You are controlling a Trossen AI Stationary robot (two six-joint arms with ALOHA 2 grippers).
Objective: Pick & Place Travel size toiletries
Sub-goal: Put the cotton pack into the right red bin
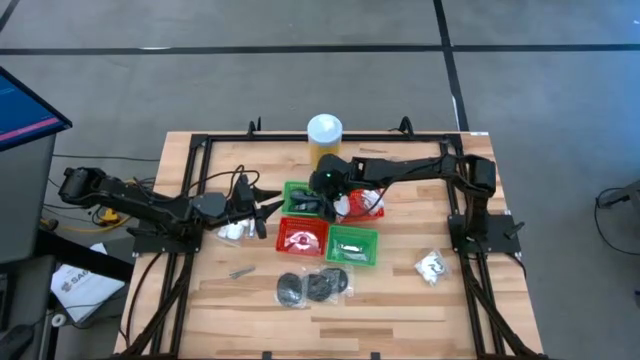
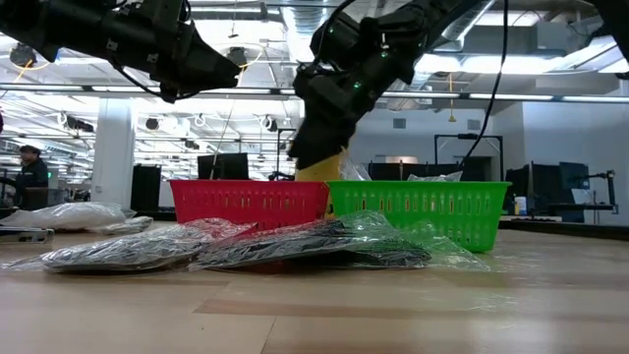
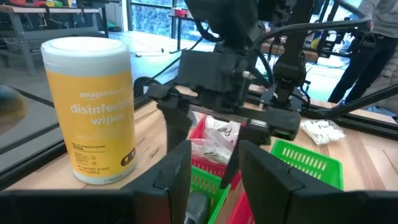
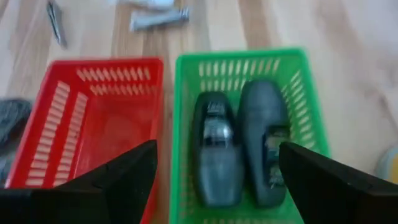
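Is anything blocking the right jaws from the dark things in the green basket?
Nothing visible is in the way. The right gripper hangs with its jaws wide open straight above the green basket, and the two dark items lie side by side inside it with only open air over them. The left gripper waits off to the side.

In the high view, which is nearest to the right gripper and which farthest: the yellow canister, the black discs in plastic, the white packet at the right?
From the right gripper:
1. Yellow canister, at the table's back edge.
2. Black discs, toward the front edge.
3. White packet, far right, by the right arm's base.
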